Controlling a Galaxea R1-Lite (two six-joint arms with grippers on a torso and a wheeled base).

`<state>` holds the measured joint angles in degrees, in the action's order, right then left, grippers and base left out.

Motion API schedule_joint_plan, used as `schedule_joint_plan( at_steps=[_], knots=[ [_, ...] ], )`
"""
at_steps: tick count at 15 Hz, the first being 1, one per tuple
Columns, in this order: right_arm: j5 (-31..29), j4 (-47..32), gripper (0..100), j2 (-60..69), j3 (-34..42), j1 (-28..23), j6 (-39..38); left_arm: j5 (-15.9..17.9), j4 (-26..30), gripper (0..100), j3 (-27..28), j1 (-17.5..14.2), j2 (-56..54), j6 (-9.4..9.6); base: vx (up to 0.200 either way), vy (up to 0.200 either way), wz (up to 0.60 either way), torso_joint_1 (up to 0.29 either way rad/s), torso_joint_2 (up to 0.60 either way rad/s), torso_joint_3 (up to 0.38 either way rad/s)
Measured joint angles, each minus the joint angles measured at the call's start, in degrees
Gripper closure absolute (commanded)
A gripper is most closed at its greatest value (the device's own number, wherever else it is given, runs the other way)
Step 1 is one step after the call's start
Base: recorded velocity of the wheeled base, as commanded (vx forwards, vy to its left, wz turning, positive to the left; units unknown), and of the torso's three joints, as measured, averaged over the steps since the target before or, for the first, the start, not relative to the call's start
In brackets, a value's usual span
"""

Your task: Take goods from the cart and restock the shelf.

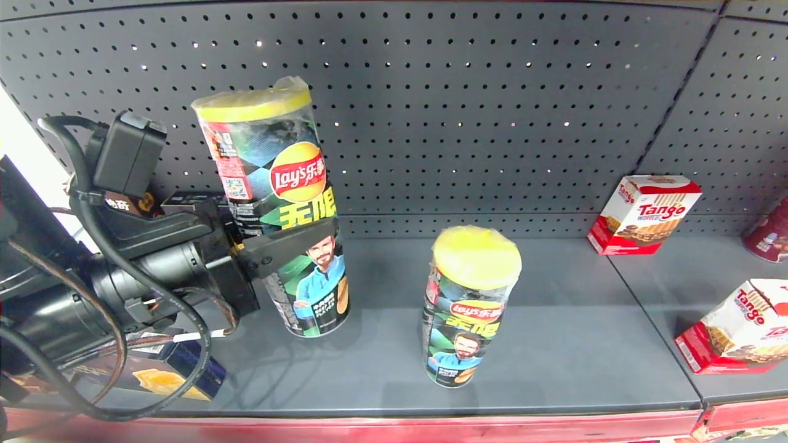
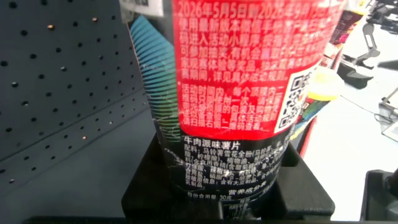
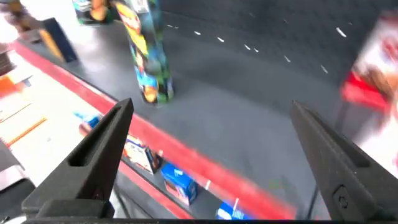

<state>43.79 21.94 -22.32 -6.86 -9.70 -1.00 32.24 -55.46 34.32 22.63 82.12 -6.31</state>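
Note:
A tall chips can (image 1: 277,203) with a yellow lid stands slightly tilted at the left of the grey shelf (image 1: 554,344), its base at or just above the board. My left gripper (image 1: 283,243) is shut on its lower middle. In the left wrist view the can's red label (image 2: 242,93) is close up, between the black fingers (image 2: 149,186). A second, identical chips can (image 1: 468,307) stands upright mid-shelf, near the front edge. My right gripper (image 3: 211,107) hangs open in front of the shelf's red edge (image 3: 186,155), empty, with a chips can (image 3: 146,56) farther off.
Red-and-white wafer boxes (image 1: 643,212) (image 1: 739,335) and a red can (image 1: 769,234) sit on the right side of the shelf. A dark box (image 1: 166,369) lies at the front left under my left arm. The pegboard wall (image 1: 492,92) closes the back. Free board lies between the two cans.

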Motion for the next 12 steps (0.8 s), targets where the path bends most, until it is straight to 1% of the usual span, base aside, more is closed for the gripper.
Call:
schedule_joint_plan(
  at_steps=[2, 3, 5, 6, 8, 9, 10, 11, 12],
  knots=[
    [-1.32, -10.2, 0, 9.92, 3.32, -5.56, -2.3, 0.02, 0.01, 100, -0.15, 0.41, -0.17, 0.02, 0.0, 0.0, 0.0, 0.0, 0.0, 0.0],
    [-4.99, -14.86, 0, 13.9, 4.52, -8.45, -3.16, 0.02, 0.01, 100, -0.17, 0.5, -0.21, 0.0, 0.0, 0.0, 0.0, 0.0, 0.0, 0.0],
    [-17.76, -16.99, 0, 18.8, 6.01, -11.15, -3.57, 0.0, 0.04, 100, -0.2, 0.63, -0.26, 0.0, 0.0, 0.0, 0.0, 0.0, 0.0, 0.0],
    [-24.75, -17.82, 0, 20.07, 6.27, -11.72, -3.46, 0.0, 0.04, 100, -0.2, 0.66, -0.26, 0.0, 0.0, 0.0, 0.0, 0.0, 0.0, 0.0],
    [-41.0, -19.15, 0, 21.55, 6.45, -12.25, -2.96, 0.0, 0.04, 100, -0.2, 0.66, -0.26, 0.0, 0.0, 0.0, 0.0, 0.0, 0.0, 0.0],
    [-46.85, -20.49, 0, 21.92, 6.57, -12.34, -2.66, 0.0, 0.04, 100, -0.2, 0.68, -0.26, 0.0, 0.0, 0.0, 0.0, 0.0, 0.0, 0.0],
    [-48.65, -21.57, 0, 22.16, 6.66, -12.51, -1.9, 0.0, 0.04, 100, -0.22, 0.68, -0.26, 0.0, 0.0, 0.0, 0.0, 0.0, 0.0, 0.0],
    [-48.19, -21.65, 0, 22.3, 6.7, -12.51, -1.02, 0.0, 0.04, 100, -0.22, 0.69, -0.26, 0.0, 0.0, 0.0, 0.0, 0.0, 0.0, 0.0],
    [-44.9, -21.74, 0, 22.37, 6.75, -11.7, 0.95, 0.0, 0.01, 100, -0.22, 0.69, -0.26, 0.0, 0.0, 0.0, 0.0, 0.0, 0.0, 0.0]
  ],
)
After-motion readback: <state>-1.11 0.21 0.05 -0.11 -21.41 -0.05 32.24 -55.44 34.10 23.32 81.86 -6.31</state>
